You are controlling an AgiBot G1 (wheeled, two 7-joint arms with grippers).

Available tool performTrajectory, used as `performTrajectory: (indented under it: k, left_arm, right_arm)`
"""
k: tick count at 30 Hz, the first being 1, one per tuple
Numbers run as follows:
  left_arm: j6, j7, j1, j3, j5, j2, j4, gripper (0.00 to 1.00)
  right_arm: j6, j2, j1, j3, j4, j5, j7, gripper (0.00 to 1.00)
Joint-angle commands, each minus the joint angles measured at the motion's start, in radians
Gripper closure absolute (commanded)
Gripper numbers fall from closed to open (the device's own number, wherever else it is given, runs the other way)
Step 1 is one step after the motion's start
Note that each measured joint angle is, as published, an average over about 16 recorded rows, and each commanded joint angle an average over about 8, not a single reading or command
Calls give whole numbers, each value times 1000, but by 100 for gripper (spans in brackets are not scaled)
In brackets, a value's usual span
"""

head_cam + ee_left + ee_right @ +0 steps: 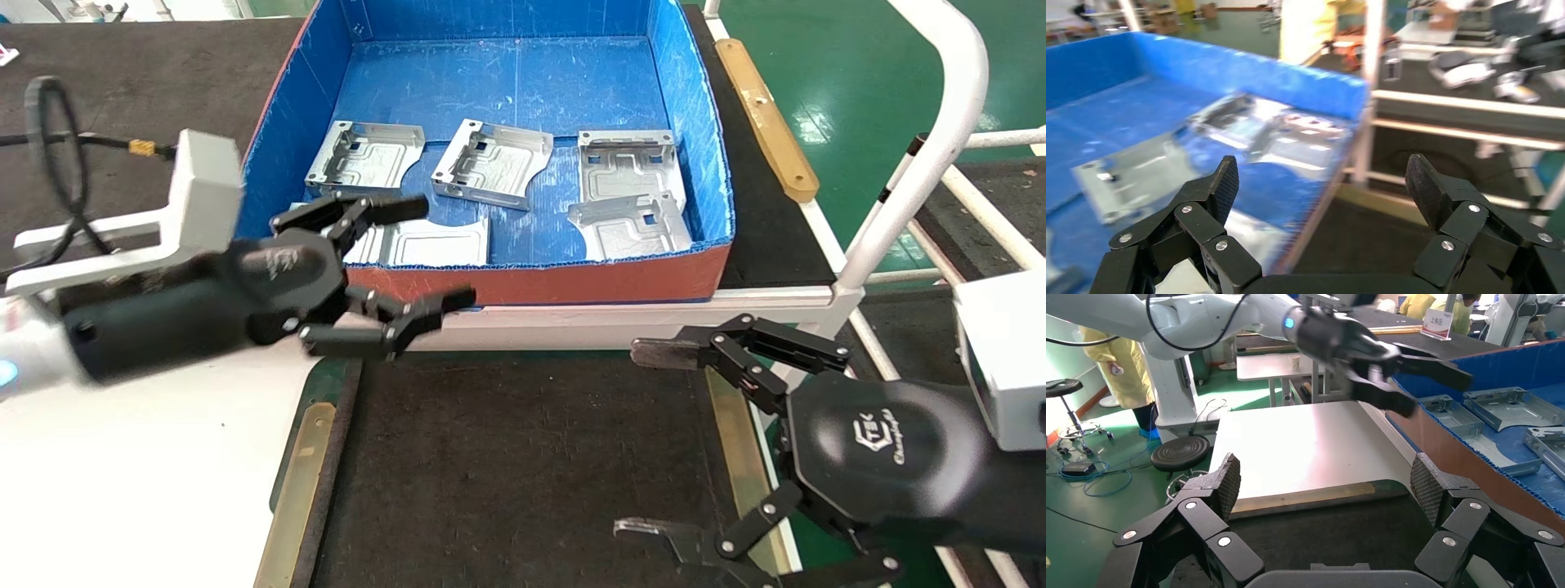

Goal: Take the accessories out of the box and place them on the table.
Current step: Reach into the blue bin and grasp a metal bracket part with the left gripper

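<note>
Accessories [494,163] — thin, stiff, likely slippery plates in blue box [695,122], upper centre; best pinched by folded rim. Left gripper [418,260] wide open, empty, at near wall — right gripper [645,441] open, empty, lower right above table [523,474].

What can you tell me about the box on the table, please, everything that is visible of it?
The box is a large, shallow, open-topped tray of corrugated plastic, blue inside and reddish-orange outside, with scuffed, scratched walls and floor. It sits flat on the dark mat of the table, its near wall at the white frame rail. Six silver accessories lie on its floor. The open left pincer hovers at its near-left corner, touching nothing.
</note>
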Motion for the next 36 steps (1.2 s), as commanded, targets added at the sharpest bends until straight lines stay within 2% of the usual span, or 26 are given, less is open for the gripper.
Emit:
performTrajectory:
  k: [1, 10, 20, 36]
  left_arm:
    - [-30, 16, -27, 12, 35, 28, 37, 0]
    - [-59, 70, -135, 37, 96, 109, 218, 0]
    - [-141, 160, -201, 66, 169, 207, 405, 0]
    - [-207, 259, -343, 77, 205, 332, 676, 0]
  right_arm:
    - [0, 0, 0, 0, 0, 0, 0, 0]
    - [0, 0, 0, 0, 0, 0, 0, 0]
    - [0, 0, 0, 0, 0, 0, 0, 0]
    - [0, 0, 0, -1, 0, 0, 0, 0]
